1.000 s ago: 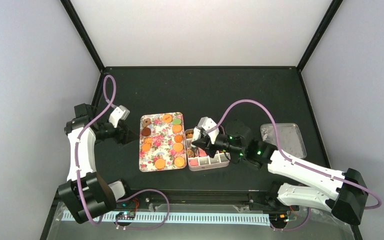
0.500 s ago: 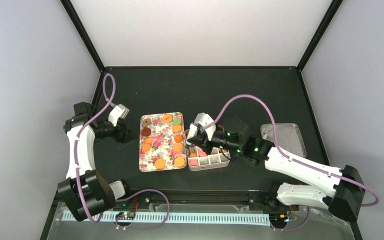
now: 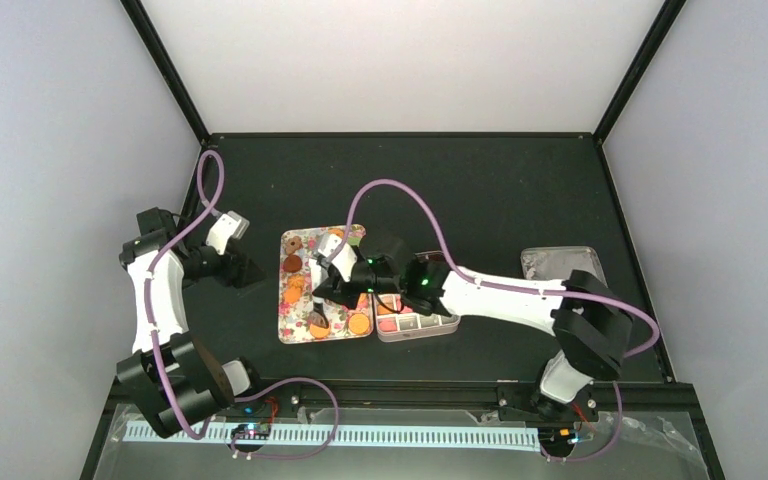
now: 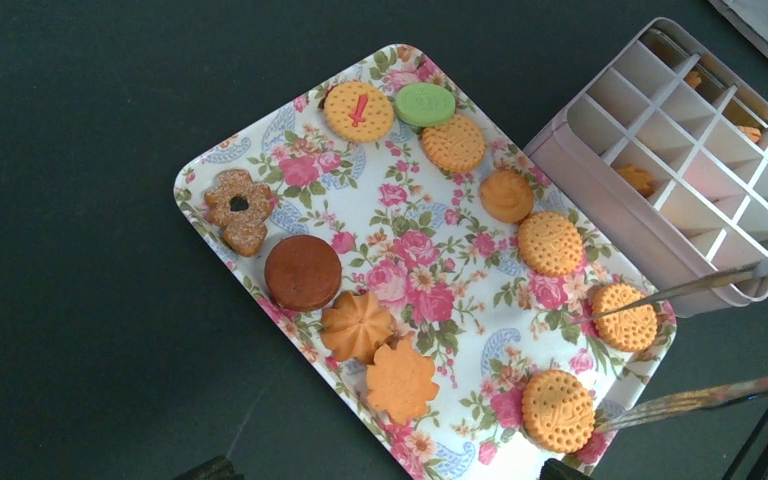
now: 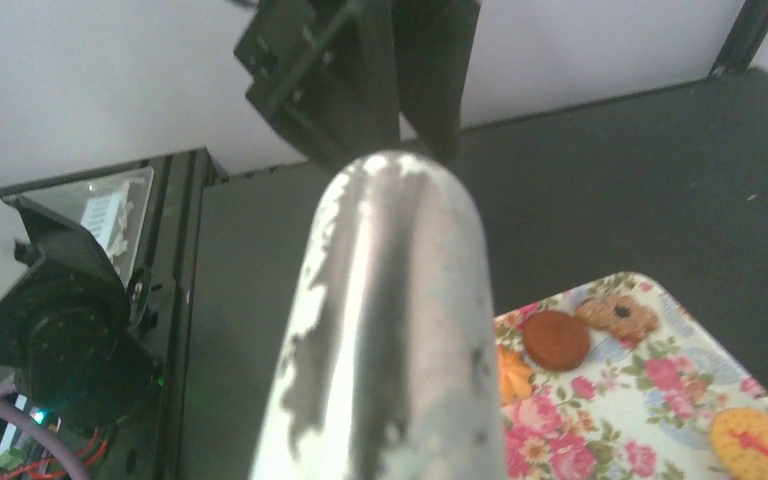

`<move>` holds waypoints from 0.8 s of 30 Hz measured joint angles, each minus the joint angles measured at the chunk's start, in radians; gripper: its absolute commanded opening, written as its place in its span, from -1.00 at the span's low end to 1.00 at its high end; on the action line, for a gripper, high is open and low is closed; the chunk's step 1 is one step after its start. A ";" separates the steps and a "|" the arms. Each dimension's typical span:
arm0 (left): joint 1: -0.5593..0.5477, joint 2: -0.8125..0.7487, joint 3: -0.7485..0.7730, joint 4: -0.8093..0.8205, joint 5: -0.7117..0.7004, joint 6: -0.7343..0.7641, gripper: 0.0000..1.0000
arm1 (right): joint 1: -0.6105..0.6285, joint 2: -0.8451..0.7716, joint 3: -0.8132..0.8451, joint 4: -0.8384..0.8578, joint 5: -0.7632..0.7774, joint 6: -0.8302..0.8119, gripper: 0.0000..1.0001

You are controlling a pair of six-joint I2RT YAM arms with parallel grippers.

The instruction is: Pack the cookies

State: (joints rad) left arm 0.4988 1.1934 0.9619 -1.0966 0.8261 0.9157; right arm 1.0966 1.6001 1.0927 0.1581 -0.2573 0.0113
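Several cookies (image 4: 551, 243) lie on the flower-patterned tray (image 4: 430, 290): mostly orange-golden, plus a brown one (image 4: 302, 272) and a green one (image 4: 424, 104). My right gripper (image 3: 335, 288) hangs over the tray (image 3: 300, 300), part open, holding metal tongs (image 5: 390, 330) whose handle fills the right wrist view. The two tong blades (image 4: 705, 283) reach in from the right. One tip lies over a golden cookie (image 4: 625, 318); the other ends beside another golden cookie (image 4: 558, 410). My left gripper (image 3: 245, 268) stands open and empty, left of the tray.
A pink divided box (image 4: 600, 170) sits right of the tray, a few cookies in its compartments (image 4: 638, 180). In the top view the box (image 3: 430, 325) is partly under my right arm. A clear lid (image 3: 580, 285) lies at the far right.
My right arm swung left from above the pink box to over the tray, and the tongs spread apart. My left arm drew back slightly to the left.
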 measured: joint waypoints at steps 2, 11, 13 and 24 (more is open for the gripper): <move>0.003 0.000 0.000 -0.003 0.000 0.006 0.60 | 0.012 0.031 0.002 0.002 0.000 -0.001 -0.15; 0.004 0.000 0.000 -0.016 0.000 0.024 0.60 | 0.031 0.074 0.003 0.050 0.002 -0.003 -0.12; 0.004 0.000 0.000 -0.019 0.000 0.027 0.60 | 0.032 0.081 0.003 0.066 0.002 -0.002 -0.14; 0.004 0.000 0.000 -0.034 0.001 0.045 0.59 | 0.033 0.101 0.003 0.089 -0.007 -0.008 -0.67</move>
State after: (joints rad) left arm 0.5030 1.1934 0.9619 -1.1301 0.8272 0.9611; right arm 1.1294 1.7012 1.0954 0.2466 -0.2642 0.0029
